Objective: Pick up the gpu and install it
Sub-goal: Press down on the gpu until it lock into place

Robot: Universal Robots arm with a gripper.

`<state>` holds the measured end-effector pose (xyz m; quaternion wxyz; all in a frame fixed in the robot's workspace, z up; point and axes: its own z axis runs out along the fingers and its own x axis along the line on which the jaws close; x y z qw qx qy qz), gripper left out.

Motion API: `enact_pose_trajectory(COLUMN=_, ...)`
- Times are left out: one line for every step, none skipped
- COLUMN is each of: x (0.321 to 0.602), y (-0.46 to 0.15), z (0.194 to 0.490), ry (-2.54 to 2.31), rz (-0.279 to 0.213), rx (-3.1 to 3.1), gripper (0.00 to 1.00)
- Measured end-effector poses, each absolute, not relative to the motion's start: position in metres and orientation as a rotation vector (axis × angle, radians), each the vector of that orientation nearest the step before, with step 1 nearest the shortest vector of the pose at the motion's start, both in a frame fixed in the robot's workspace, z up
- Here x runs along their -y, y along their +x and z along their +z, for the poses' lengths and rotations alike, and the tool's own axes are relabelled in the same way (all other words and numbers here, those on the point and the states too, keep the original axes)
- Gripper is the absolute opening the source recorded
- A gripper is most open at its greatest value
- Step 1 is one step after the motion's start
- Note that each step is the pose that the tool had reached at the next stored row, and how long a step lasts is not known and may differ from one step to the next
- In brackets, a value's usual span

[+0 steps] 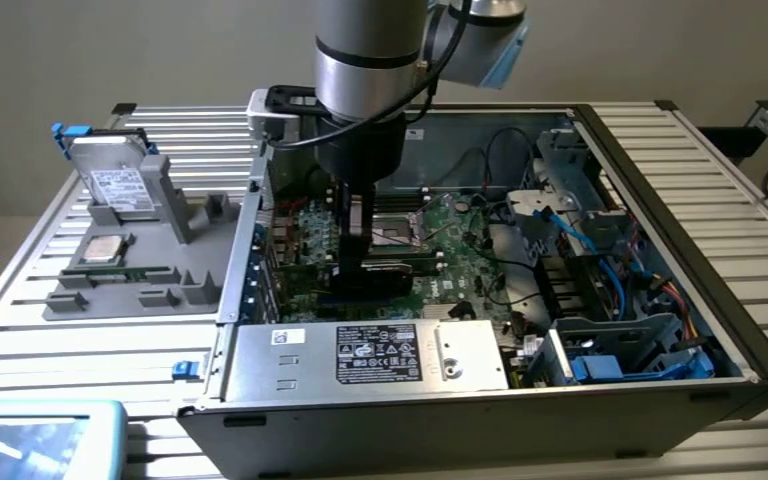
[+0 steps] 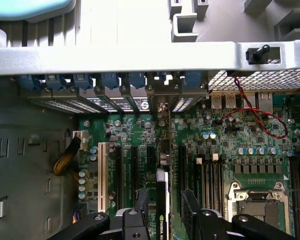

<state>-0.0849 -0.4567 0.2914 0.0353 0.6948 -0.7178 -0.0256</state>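
Exterior view: we see the open computer case (image 1: 704, 300) lying on a slatted metal table (image 1: 64, 330), its green motherboard (image 1: 458, 250) exposed. The robot arm (image 1: 371, 60) comes down from above into the case, over the half of the board toward the exterior view's left. A grey power supply (image 1: 371, 355) with a black label sits along the near wall, and blue cables (image 1: 624, 250) run through the drive bay at the exterior view's right.

Outside the case, at the exterior view's left, a grey fixture tray (image 1: 131, 270) carries a silver hard drive (image 1: 117, 180) standing upright and a processor chip (image 1: 101, 248) lying flat.

The gripper (image 1: 355, 262) reaches down to the board, and between its fingers we see the gpu (image 1: 373, 270), a dark flat card standing on edge above the expansion slots.

In the wrist view the gpu (image 2: 162, 200) appears edge-on as a thin vertical strip: black along its length with a pale patch near the upper part and a small green logo lower down. It sits in line with the black slots (image 2: 127, 172), its far end toward the rear bracket openings (image 2: 162, 102). The gripper (image 2: 162, 220) fingers (image 2: 191, 210) stand on either side of the card, not yet closed against it. The white slot (image 2: 101, 175) and the empty processor socket (image 2: 257, 202) lie to either side.
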Motion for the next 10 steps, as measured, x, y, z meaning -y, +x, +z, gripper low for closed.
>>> enact_pose_trajectory(x=0.4567, y=-0.0849, z=0.2914, ry=2.135, rz=-0.079, rx=2.206, gripper=0.41)
enact_pose_trajectory(x=0.4567, y=-0.0849, z=0.2914, ry=2.135, rz=-0.078, rx=2.206, gripper=0.39)
enact_pose_trajectory(x=0.4567, y=-0.0849, z=0.2914, ry=2.135, rz=-0.079, rx=2.206, gripper=0.33)
enact_pose_trajectory(x=0.4567, y=-0.0849, z=0.2914, ry=2.135, rz=-0.079, rx=2.206, gripper=0.33)
enact_pose_trajectory(x=0.4567, y=-0.0849, z=0.2914, ry=2.135, rz=-0.079, rx=2.206, gripper=0.26)
enact_pose_trajectory(x=0.4567, y=-0.0849, z=0.2914, ry=2.135, rz=-0.079, rx=2.206, gripper=0.20)
enact_pose_trajectory(x=0.4567, y=-0.0855, z=0.2915, ry=2.136, rz=-0.076, rx=2.207, gripper=0.15)
enact_pose_trajectory(x=0.4565, y=-0.0871, z=0.2911, ry=2.140, rz=-0.064, rx=2.211, gripper=0.12)
enact_pose_trajectory(x=0.4561, y=-0.0889, z=0.2907, ry=2.143, rz=-0.053, rx=2.215, gripper=0.12)
enact_pose_trajectory(x=0.4557, y=-0.0909, z=0.2902, ry=2.145, rz=-0.045, rx=2.217, gripper=0.12)
